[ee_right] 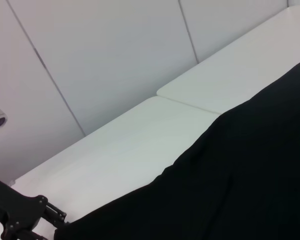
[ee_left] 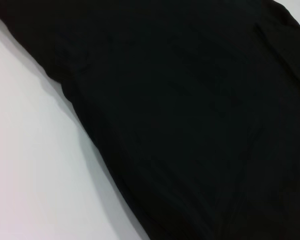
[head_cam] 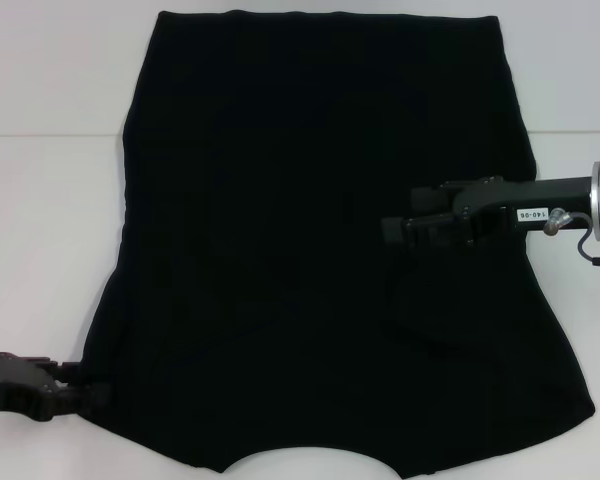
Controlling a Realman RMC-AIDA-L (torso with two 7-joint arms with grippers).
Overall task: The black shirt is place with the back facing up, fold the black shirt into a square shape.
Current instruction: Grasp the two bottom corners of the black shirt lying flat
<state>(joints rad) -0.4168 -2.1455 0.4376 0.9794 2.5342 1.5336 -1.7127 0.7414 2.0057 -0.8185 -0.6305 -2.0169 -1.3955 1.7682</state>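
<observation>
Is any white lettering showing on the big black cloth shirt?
No, the black cloth shirt lies plain and unmarked on the white table in the head view.

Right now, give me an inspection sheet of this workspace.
Surface: white table, a seam running across it.
Job's things: large plain black cloth shirt spread flat, no lettering showing.
Clutter: nothing seen.
Grippers: left gripper at the shirt's near left edge; right gripper above the shirt's right half.
Cables: short black cable at the right wrist.
Surroundings: pale panelled wall behind the table.
</observation>
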